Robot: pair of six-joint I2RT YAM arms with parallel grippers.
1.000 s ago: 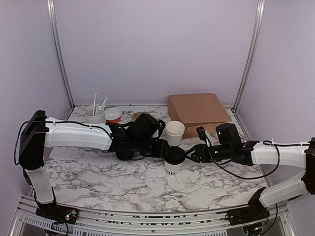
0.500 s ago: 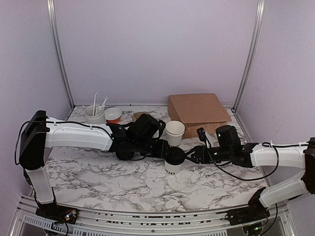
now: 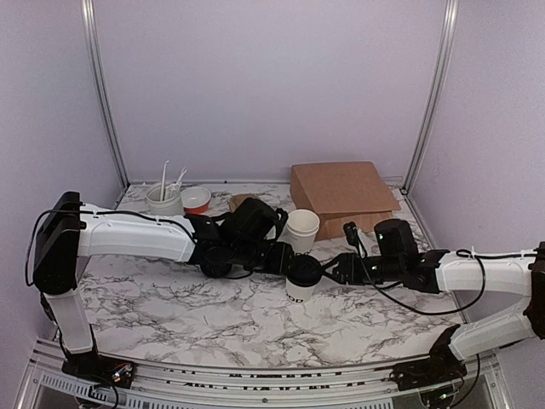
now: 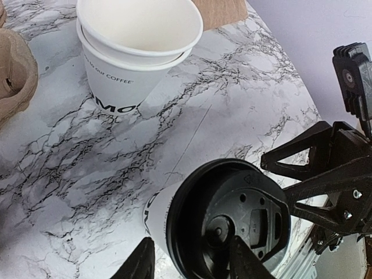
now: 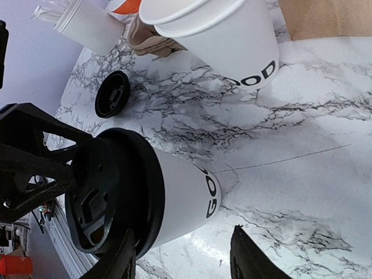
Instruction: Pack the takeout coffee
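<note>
The takeout coffee, a white paper cup with black lettering and a black dome lid, stands upright mid-table. In the left wrist view it lies between my left gripper's fingers: one finger stands off its wall, the other crosses the lid. My left gripper is open at the cup's left. My right gripper is open at the cup's right. In the right wrist view the cup sits partly between the right gripper's spread fingers.
A stack of lidless white cups stands just behind the coffee. A loose flat black lid lies under the left arm. A brown paper bag is at the back right. A pulp carrier, a utensil cup and an orange cup sit at the back left.
My right arm has hardly moved. The coffee and my left gripper have hardly moved.
</note>
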